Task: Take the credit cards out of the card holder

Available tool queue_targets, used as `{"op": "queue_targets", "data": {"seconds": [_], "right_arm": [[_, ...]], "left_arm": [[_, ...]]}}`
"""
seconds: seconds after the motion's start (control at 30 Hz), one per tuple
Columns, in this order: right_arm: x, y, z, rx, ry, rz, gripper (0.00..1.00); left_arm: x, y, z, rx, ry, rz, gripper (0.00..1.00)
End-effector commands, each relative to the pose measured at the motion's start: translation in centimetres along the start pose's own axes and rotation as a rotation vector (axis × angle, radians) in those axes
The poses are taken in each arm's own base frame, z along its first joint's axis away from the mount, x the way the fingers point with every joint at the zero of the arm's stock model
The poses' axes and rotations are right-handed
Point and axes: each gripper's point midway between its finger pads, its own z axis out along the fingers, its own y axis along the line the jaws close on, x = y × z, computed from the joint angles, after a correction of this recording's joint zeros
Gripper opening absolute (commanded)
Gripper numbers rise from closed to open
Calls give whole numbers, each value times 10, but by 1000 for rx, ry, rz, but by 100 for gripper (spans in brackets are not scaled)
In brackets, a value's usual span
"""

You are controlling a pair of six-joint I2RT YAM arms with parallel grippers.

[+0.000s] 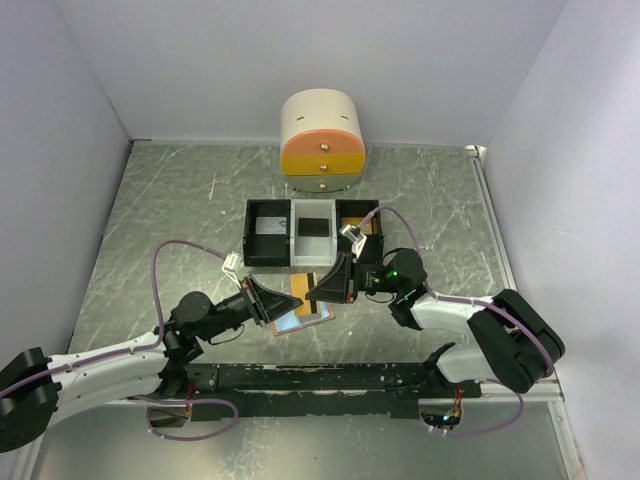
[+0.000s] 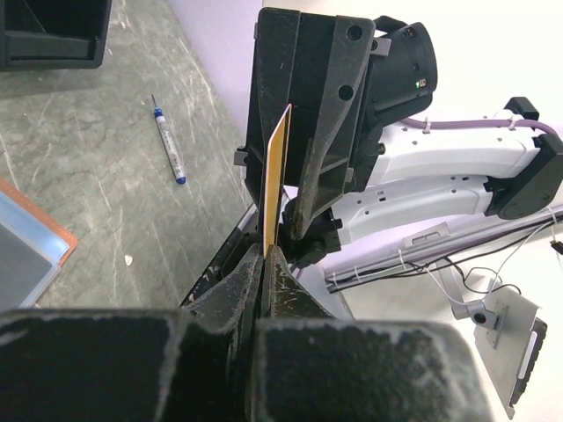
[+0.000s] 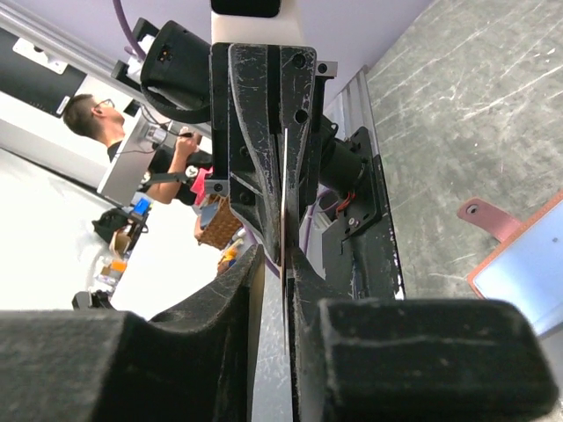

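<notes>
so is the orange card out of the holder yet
Out: left gripper pinches and right gripper closes on the orange-gold card clear of the open card holder.

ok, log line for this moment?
left claw: shut on orange-gold card; right claw: closing on same card; card holder: open on table
</notes>
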Motion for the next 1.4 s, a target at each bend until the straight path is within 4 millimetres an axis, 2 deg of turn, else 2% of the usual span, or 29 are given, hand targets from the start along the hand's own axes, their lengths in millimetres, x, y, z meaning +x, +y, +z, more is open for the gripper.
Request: {"op": "queue_targets", "data": {"seconds": [0.0, 0.23, 0.5, 0.57, 0.67, 0.73, 0.8, 0.87, 0.93, 1.0, 1.1, 1.2, 1.37], "right_arm": [[-9, 25, 2, -77, 0, -91, 14], [-11, 32, 2, -105, -4, -93, 0], [-14, 25, 3, -53, -9, -103, 0], [-15, 23, 3, -37, -10, -107, 0], [-17, 16, 2, 5, -9, -116, 0], [-19, 8, 2, 56, -3, -147, 0], [-27, -1, 0, 144, -4, -193, 0], [-38, -21, -7, 308, -13, -260, 0], [-49, -38, -20, 468, -30, -313, 0], [-62, -54, -38, 634, -59, -371, 0], [-79, -68, -59, 807, -75, -437, 0], [-94, -71, -69, 892, -61, -522, 0], [-113, -66, -76, 967, -64, -683, 0]], "left_arm": [[4, 0, 1, 2, 23, 25, 7], [3, -4, 3, 15, 22, 29, 7], [2, -4, 2, 20, 18, 25, 8], [3, -4, 2, 16, 22, 31, 18], [4, -4, 0, 21, 24, 43, 45], [3, 1, -1, -10, 25, 58, 58], [5, 16, -1, -122, 65, 93, 72], [0, 29, -7, -254, 91, 139, 79], [-8, 41, -17, -374, 89, 179, 96], [-19, 46, -28, -457, 69, 209, 100], [-34, 49, -41, -545, 27, 239, 100], [-43, 53, -53, -625, 14, 261, 100], [-50, 55, -59, -674, 0, 275, 100]]}}
